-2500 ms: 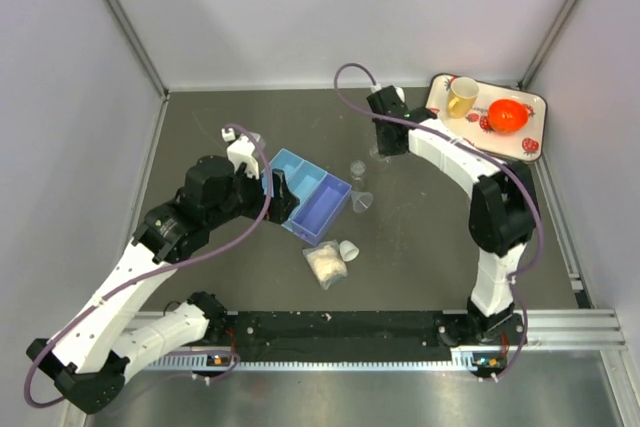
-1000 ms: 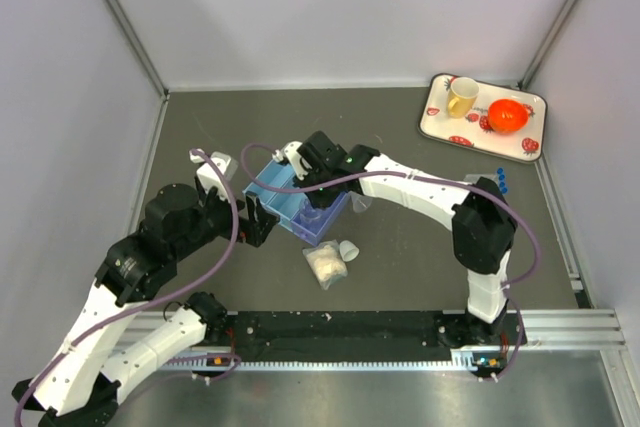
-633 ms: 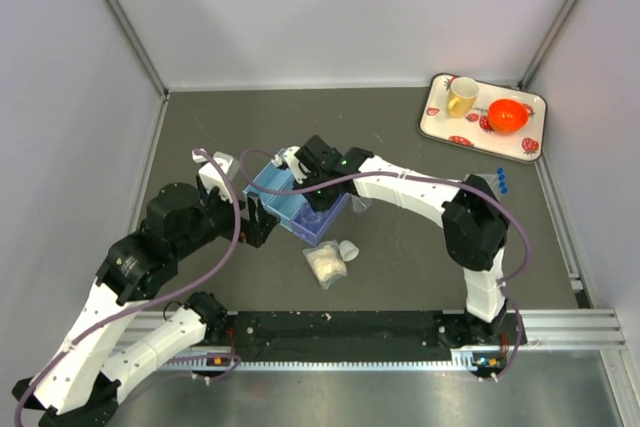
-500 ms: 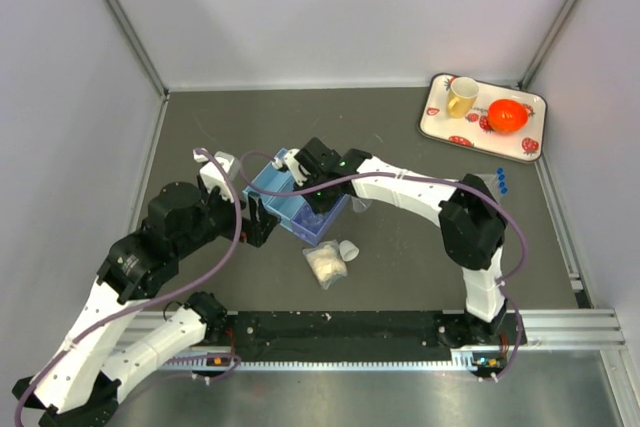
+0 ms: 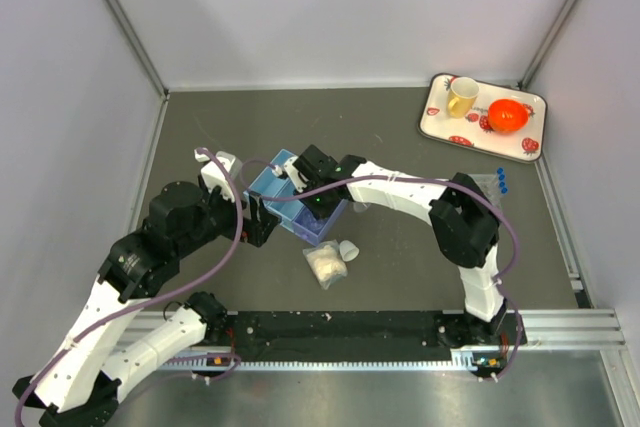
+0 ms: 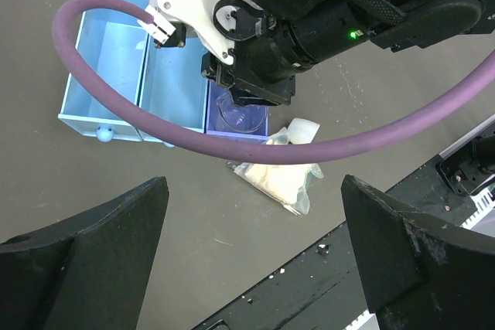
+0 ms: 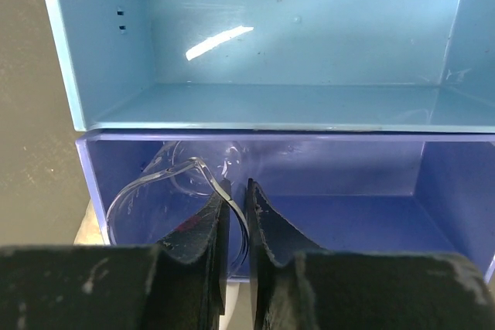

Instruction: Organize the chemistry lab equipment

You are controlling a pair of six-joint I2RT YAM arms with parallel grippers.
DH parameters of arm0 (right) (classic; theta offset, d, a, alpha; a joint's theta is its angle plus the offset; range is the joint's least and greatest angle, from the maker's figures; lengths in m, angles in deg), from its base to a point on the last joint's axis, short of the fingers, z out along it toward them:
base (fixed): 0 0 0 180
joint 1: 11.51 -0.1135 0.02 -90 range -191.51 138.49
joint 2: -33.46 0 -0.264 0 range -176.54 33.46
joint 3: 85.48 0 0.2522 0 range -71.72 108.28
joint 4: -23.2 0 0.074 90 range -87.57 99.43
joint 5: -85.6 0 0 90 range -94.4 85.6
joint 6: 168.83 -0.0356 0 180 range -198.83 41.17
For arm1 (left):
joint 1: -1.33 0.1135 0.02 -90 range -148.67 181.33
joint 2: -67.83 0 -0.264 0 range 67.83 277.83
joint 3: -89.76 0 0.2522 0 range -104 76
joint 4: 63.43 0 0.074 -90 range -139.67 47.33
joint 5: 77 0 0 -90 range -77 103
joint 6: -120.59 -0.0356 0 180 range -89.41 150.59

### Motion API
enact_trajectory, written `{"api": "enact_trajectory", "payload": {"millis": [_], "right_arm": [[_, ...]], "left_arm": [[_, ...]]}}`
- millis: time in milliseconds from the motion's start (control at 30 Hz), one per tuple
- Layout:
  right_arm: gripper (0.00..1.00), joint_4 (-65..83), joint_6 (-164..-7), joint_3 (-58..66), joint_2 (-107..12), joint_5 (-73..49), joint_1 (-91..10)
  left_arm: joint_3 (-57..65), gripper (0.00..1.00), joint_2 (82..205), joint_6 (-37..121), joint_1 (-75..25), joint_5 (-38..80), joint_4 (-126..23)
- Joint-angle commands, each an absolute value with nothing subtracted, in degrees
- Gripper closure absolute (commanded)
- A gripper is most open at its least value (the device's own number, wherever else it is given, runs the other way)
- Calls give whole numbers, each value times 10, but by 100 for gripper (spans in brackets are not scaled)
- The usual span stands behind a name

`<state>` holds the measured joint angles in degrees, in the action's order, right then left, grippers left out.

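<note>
The blue three-compartment tray (image 5: 272,177) lies at mid table. My right gripper (image 5: 320,213) reaches down into its purple end compartment (image 7: 348,191). It is shut on the thin wall of a tiny clear beaker (image 7: 155,199), which rests tilted inside that compartment (image 6: 241,113). My left gripper (image 5: 262,222) hovers just left of the tray, open and holding nothing; its wide fingers (image 6: 85,253) frame bare table. A small bag of white material (image 5: 325,265) and another tiny beaker (image 5: 349,248) lie near the tray's front corner. Blue-capped tubes (image 5: 500,181) stand at the far right.
A white strawberry-patterned tray (image 5: 437,127) at the back right holds a yellow mug (image 5: 461,97) and an orange bowl (image 5: 508,115). Grey walls close in three sides. A black rail (image 5: 340,325) runs along the near edge. The right arm's purple cable (image 6: 116,106) crosses over the blue tray.
My right arm has swung from the back of the table over the blue tray and has sunk into the purple compartment with the beaker. The left gripper has drawn back from the tray.
</note>
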<state>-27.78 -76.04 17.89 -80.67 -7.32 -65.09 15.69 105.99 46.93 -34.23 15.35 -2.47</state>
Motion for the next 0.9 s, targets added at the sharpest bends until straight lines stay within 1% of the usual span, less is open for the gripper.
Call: {"api": "enact_trajectory", "payload": {"millis": [0,33,133,467,733,767,800,867], "right_arm": [[86,-258,-768,183,-816,-75,-664],[82,-258,-768,185,-819,-74,-664],[76,-259,-767,187,-820,-70,-665],[73,-264,-773,207,-810,-65,-670],[69,-293,-774,271,-768,-46,-671],[68,-297,-777,275,-763,-22,-671],[64,-303,-778,283,-756,-17,-671],[58,-309,-784,289,-740,9,-671]], "left_arm": [[153,1,1059,461,-340,160,-43],[153,1,1059,461,-340,160,-42],[154,1,1057,461,-340,159,-41],[156,1,1060,460,-340,158,-42],[161,1,1066,461,-340,166,-51],[161,1,1065,461,-340,166,-51],[162,1,1066,461,-340,166,-52],[163,1,1069,459,-340,164,-55]]}}
